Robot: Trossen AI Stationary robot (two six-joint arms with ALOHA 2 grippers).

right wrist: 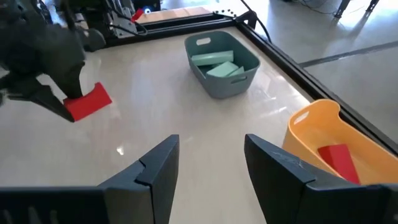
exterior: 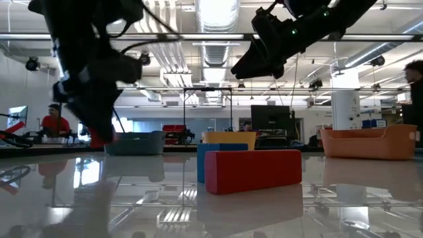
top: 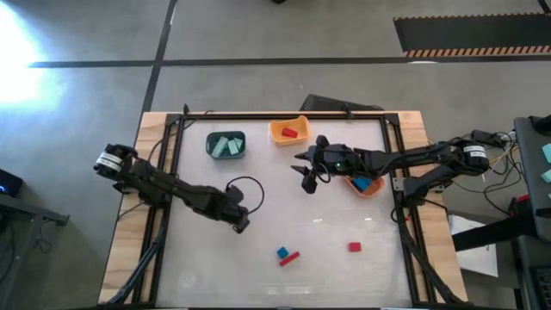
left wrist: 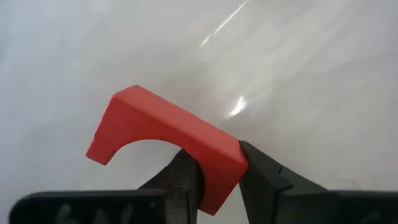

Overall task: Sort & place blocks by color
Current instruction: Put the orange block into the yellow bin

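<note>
- Left wrist view: left gripper (left wrist: 214,177) is clamped on one leg of a red arch-shaped block (left wrist: 165,140), held at mid-table.
- Right gripper (right wrist: 208,168), fingers apart, hovers farther right, between the yellow-orange bin (top: 288,131) and orange bin (top: 366,185).

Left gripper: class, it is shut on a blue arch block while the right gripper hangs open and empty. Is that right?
Not quite. The arch is red, not blue, as the left wrist view shows. The left gripper is shut on it, and the right gripper hangs open and empty.
</note>
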